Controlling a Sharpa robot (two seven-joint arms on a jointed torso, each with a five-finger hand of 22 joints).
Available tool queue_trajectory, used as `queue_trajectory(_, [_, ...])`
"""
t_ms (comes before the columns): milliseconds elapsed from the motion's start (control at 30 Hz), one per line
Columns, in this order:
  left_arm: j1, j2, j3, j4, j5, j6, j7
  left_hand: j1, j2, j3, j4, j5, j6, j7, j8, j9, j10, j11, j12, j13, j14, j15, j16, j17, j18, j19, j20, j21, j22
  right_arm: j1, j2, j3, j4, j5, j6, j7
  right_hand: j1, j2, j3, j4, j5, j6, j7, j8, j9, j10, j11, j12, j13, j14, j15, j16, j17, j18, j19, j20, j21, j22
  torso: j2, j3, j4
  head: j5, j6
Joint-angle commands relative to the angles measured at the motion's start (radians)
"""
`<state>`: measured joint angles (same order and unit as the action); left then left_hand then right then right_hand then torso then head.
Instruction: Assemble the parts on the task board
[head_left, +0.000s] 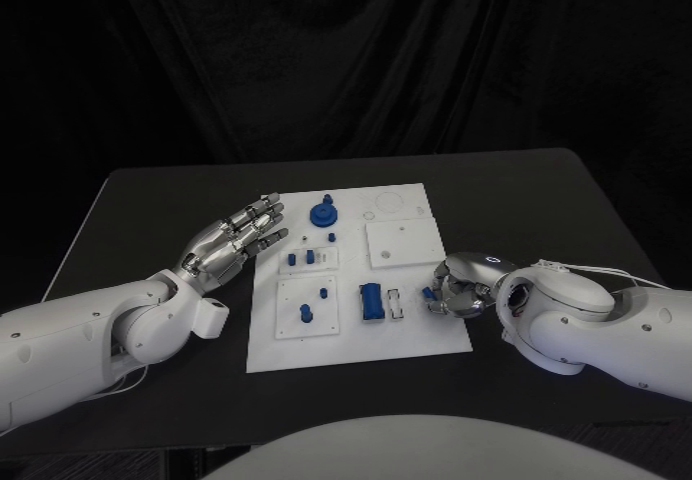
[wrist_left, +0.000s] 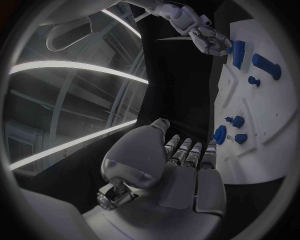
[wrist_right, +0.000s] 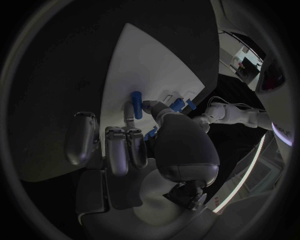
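The white board (head_left: 353, 340) lies in the middle of the black table (head_left: 548, 190), and everything here is placed from it. The right hand (head_left: 459, 285) sits at the board's right edge, near its front half, fingers curled in toward a small blue piece (head_left: 430, 294) at that edge. Whether the fingers actually pinch the piece or only touch it I cannot tell; the right wrist view shows blue between the fingertips but not a clear hold. Just inward from that hand, a blue block (head_left: 371, 299) lies with its long axis running from the board's front to its back, beside a white slot. The right hand is plainly the nearer one to both.

The left hand (head_left: 231, 243) hovers off the board's left edge, near its back half, fingers straight and spread, holding nothing. A blue round knob (head_left: 323, 212) stands on the board just beyond its fingertips.

My judgement: the coming move belongs to the right hand, working inward across the board.
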<state>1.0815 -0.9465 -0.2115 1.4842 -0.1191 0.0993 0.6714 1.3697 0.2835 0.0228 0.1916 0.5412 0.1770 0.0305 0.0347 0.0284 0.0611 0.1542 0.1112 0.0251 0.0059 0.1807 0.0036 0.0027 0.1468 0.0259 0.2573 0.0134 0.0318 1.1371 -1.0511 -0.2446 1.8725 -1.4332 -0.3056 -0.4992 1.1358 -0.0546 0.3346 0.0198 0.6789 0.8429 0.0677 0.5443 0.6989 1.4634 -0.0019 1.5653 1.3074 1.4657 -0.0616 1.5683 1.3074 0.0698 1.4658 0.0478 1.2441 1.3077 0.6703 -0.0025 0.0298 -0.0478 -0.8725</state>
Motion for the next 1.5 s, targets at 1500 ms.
queue_trajectory(1500, [-0.002,0.014,0.001,-0.007,-0.001,0.028,-0.011,-0.008,-0.007,0.013,-0.002,0.005,0.011,0.013,0.005,0.002,0.002,0.008,0.007,0.001,0.003,0.005,0.001,0.001,0.010,0.002,0.013,0.007,0.002,0.006,0.109,-0.002,-0.062,0.454,-0.055,0.125,-0.093,0.024,0.031,0.000,-0.144,-0.027,-0.001,-0.022,-0.040,0.107,-0.004,0.005,0.263,0.104,-0.008,0.001,0.259,0.011,-0.013,-0.010,-0.049,0.154,0.001,-0.0009,0.0024,0.010,0.000])
